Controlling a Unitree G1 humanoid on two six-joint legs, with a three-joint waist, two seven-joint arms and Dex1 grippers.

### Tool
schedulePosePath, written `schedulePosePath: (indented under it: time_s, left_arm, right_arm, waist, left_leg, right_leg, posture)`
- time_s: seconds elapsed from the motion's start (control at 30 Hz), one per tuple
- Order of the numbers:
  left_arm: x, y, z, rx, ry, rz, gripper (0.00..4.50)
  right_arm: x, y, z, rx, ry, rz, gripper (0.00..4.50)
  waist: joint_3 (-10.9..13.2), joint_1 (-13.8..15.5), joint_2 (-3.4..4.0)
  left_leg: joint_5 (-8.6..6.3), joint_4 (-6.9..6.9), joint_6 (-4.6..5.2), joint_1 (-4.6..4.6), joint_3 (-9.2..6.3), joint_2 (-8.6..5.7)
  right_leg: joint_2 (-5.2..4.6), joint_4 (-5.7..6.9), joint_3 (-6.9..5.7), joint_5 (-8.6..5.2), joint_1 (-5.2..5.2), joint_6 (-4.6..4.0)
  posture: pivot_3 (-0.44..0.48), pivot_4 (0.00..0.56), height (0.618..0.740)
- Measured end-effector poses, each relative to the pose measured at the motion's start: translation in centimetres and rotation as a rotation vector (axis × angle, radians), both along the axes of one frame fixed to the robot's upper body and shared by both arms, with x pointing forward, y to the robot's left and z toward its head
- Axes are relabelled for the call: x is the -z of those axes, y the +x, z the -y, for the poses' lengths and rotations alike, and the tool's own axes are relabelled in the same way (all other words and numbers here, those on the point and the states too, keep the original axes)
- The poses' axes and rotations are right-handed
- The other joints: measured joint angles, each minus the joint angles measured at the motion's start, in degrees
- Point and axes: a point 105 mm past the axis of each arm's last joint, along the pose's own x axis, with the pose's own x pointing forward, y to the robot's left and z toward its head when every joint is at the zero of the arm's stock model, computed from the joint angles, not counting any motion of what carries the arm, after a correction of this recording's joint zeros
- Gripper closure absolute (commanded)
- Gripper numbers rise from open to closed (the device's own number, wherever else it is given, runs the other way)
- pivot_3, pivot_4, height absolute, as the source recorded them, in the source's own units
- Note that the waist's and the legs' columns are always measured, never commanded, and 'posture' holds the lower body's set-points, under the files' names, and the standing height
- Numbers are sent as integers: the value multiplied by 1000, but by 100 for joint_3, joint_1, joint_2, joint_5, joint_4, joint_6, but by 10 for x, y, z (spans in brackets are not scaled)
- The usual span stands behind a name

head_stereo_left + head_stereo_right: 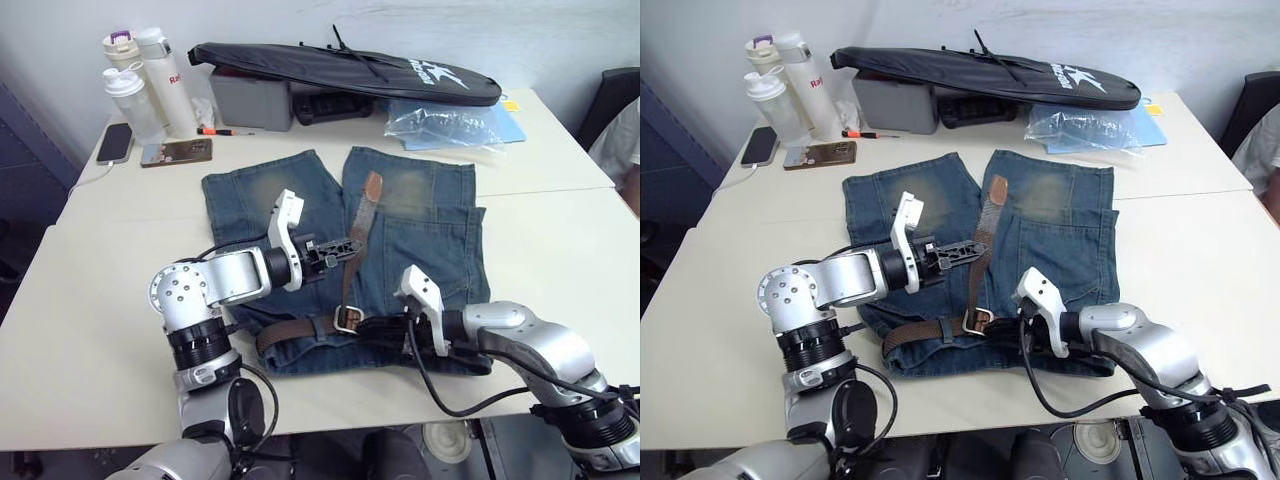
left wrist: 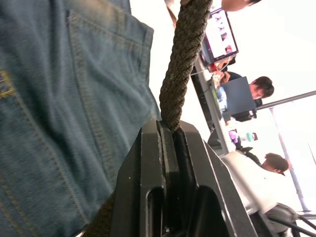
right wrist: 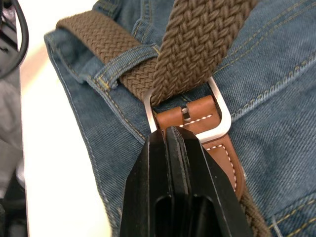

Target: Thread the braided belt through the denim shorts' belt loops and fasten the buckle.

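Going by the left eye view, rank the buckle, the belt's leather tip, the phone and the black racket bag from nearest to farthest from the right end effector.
1. Buckle, just to its left at the waistband.
2. Leather tip, up in the air over the shorts' legs.
3. Black racket bag, along the table's far edge.
4. Phone, far left corner.

On the table [image 1: 560, 250] lie 1 pair of denim shorts [image 1: 430, 235] and 1 braided belt [image 1: 352, 262] with 1 silver buckle [image 3: 213, 114]. At the far edge stand 3 bottles [image 1: 140, 75], with 2 phones [image 1: 115, 143] beside them, 1 long black bag [image 1: 340, 68], 1 grey box [image 1: 250, 100] and 1 clear plastic bag [image 1: 445, 125]. 2 grippers are in view, the left gripper [image 1: 345, 245] and the right gripper [image 3: 170, 140].
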Motion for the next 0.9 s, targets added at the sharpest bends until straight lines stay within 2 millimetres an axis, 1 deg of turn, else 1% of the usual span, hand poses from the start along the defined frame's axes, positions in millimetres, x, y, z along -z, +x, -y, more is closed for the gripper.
schedulePosePath:
  time_s: [0.1,0.2,0.27,0.37,0.43,0.5,0.53,0.57,0.6,0.63,0.67,0.7,0.77,0.8,0.83,0.9]
  left_arm:
    - [14,-8,-5,-4,19,-43,4500]
    - [23,-17,-8,-14,35,-85,4500]
    - [23,-19,-9,-24,41,-105,4500]
    - [13,-21,-11,-34,43,-109,4500]
    - [11,-21,-12,-41,39,-116,4500]
    - [13,-20,-12,-48,50,-128,4500]
    - [14,-20,-13,-52,55,-132,4500]
    - [16,-20,-14,-52,61,-136,4500]
    - [16,-21,-13,-44,64,-133,4500]
    - [15,-21,-13,-42,63,-132,4500]
    - [16,-22,-13,-37,69,-132,4500]
    - [16,-22,-13,-36,71,-132,4500]
    - [17,-21,-15,-35,76,-130,4500]
    - [16,-21,-16,-37,80,-127,4500]
    - [17,-20,-19,-41,89,-127,4500]
    - [17,-21,-21,-38,95,-122,4500]
  right_arm:
    - [1,2,0,-13,-8,26,4448]
    - [2,2,1,-7,-7,46,4448]
    - [-1,3,3,11,-7,52,4448]
    - [-5,-1,3,36,-1,45,4448]
    - [-10,1,5,77,17,48,4448]
    - [-22,6,10,125,22,98,4448]
    - [-29,7,12,139,20,124,4448]
    - [-32,7,14,152,22,130,4448]
    - [-38,8,17,166,22,140,4448]
    - [-40,8,17,168,20,147,4448]
    - [-43,8,18,174,23,156,4448]
    - [-45,7,18,180,28,146,4448]
    - [-43,4,22,208,32,71,4448]
    - [-44,4,23,209,31,53,4448]
    - [-48,2,24,200,30,43,4448]
    - [-60,0,30,191,12,64,4448]
  waist:
    - [-13,4,-16]
    - [-31,20,-31]
    - [-40,43,-23]
    - [-49,51,-8]
    - [-52,48,-3]
    - [-55,48,3]
    - [-53,52,1]
    - [-43,30,3]
    - [-47,-18,10]
    - [-46,-56,9]
    - [-48,-100,15]
    - [-48,-124,16]
    - [-42,-138,11]
    - [-47,-145,12]
    - [-38,-81,26]
    - [-30,4,30]
  left_leg:
    - [0,6,0,1,-5,2]
    - [-2,14,-2,1,-12,4]
    - [-3,20,-1,-2,-18,3]
    - [-5,20,-1,-8,-18,0]
    - [-7,20,0,-11,-16,-3]
    - [-7,18,0,-16,-11,-5]
    - [-8,10,3,-21,-12,-11]
    - [6,-13,22,-40,-37,-28]
    - [44,-65,45,-39,-115,-75]
    - [69,-82,56,-47,-167,-108]
    - [93,-93,78,-68,-225,-155]
    - [123,-112,100,-93,-280,-208]
    - [217,-208,148,-118,-375,-315]
    - [237,-201,143,-114,-392,-303]
    - [236,-187,142,-136,-420,-314]
    - [236,-172,142,-158,-442,-324]
  right_leg:
    - [2,1,0,0,3,0]
    - [-2,2,7,0,6,0]
    - [-4,2,8,0,6,-1]
    - [-7,-1,9,0,2,-1]
    - [-7,-3,10,0,-1,-1]
    - [-6,-6,10,0,-7,-1]
    - [-12,-10,-1,-1,8,-2]
    - [-63,-65,-68,-7,75,-5]
    - [-135,-106,-234,-6,139,-1]
    - [-182,-110,-340,-8,170,3]
    - [-229,-120,-472,-18,215,22]
    - [-277,-115,-552,-30,237,42]
    - [-385,-139,-723,-22,301,86]
    - [-381,-111,-676,-16,253,102]
    - [-353,-129,-596,-15,246,111]
    - [-327,-142,-522,-9,227,124]
  posture:
    - [0,150,652]
    - [0,150,652]
    - [0,150,652]
    - [0,150,652]
    - [0,150,652]
    - [0,150,653]
    - [0,150,654]
    - [0,150,654]
    - [0,150,655]
    - [0,150,656]
    - [0,150,656]
    - [0,150,656]
    - [0,150,656]
    - [0,150,656]
    - [0,150,656]
    - [0,150,656]
